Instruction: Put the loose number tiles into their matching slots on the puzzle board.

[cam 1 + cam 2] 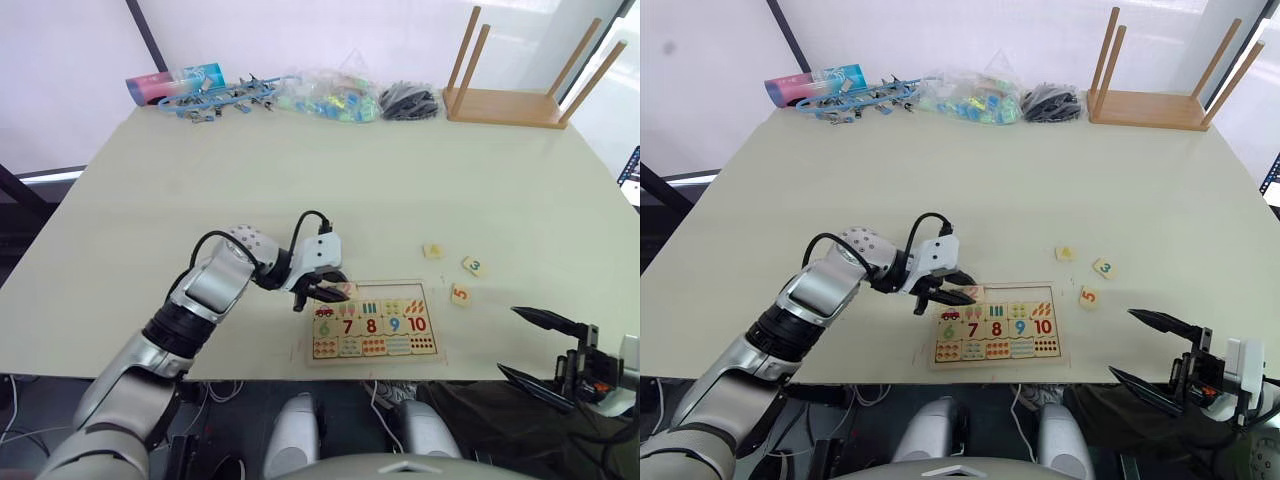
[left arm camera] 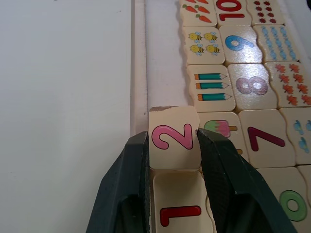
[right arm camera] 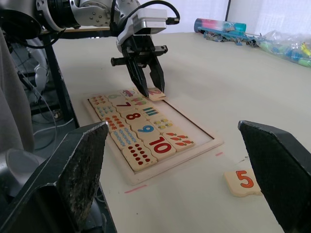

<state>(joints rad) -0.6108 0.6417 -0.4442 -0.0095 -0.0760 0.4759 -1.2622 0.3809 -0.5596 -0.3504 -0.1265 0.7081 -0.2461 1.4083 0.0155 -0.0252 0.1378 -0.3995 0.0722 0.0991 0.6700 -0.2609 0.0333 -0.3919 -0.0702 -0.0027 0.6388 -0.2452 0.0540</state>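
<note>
The puzzle board (image 1: 395,291) lies near the table's front edge, its lower rows full of number and picture tiles. My left gripper (image 1: 325,293) is shut on the pink 2 tile (image 2: 173,136) at the board's top left slots, right beside the red 1 tile (image 2: 180,211), which lies in the row. I cannot tell whether the 2 tile is seated. To the right of the board lie three loose tiles: the 4 (image 1: 433,251), the 3 (image 1: 473,266) and the 5 (image 1: 460,294). My right gripper (image 1: 508,341) hangs open off the table's front right, holding nothing.
An upturned wooden stool (image 1: 505,105) stands at the back right. Along the far edge lie a black cable bundle (image 1: 408,102), a clear bag of coloured pieces (image 1: 330,100), blue clips (image 1: 215,98) and a pink-blue tube (image 1: 175,83).
</note>
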